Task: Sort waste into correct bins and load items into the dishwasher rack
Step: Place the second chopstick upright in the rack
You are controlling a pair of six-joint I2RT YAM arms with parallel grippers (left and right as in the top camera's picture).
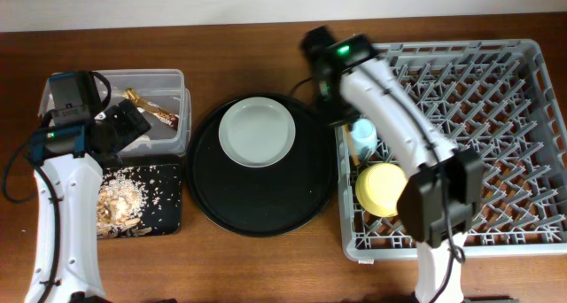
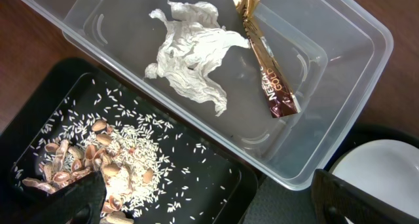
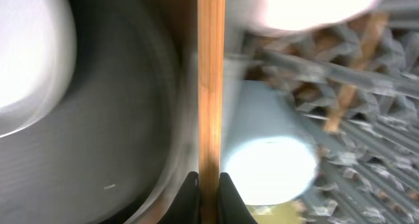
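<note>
My right gripper (image 3: pixel 209 185) is shut on a thin wooden chopstick (image 3: pixel 211 86), held roughly level at the left edge of the grey dishwasher rack (image 1: pixel 496 236). Below it, a blue cup (image 1: pixel 361 136) and a yellow bowl (image 1: pixel 383 186) sit in the rack. The pale plate (image 1: pixel 257 130) lies on the round black tray (image 1: pixel 266 210). My left gripper (image 2: pixel 216 204) hangs open and empty over the clear box, beside the shallow black tray (image 2: pixel 216 178) holding food scraps (image 2: pixel 98 165). The clear box (image 2: pixel 340 60) holds crumpled tissue (image 2: pixel 190 54) and a gold-brown wrapper (image 2: pixel 265 60).
The right arm (image 1: pixel 399 135) stretches across the rack's left part from the front edge. The left arm (image 1: pixel 62 214) runs along the table's left side. The clear box and the shallow tray stand close beside the round tray.
</note>
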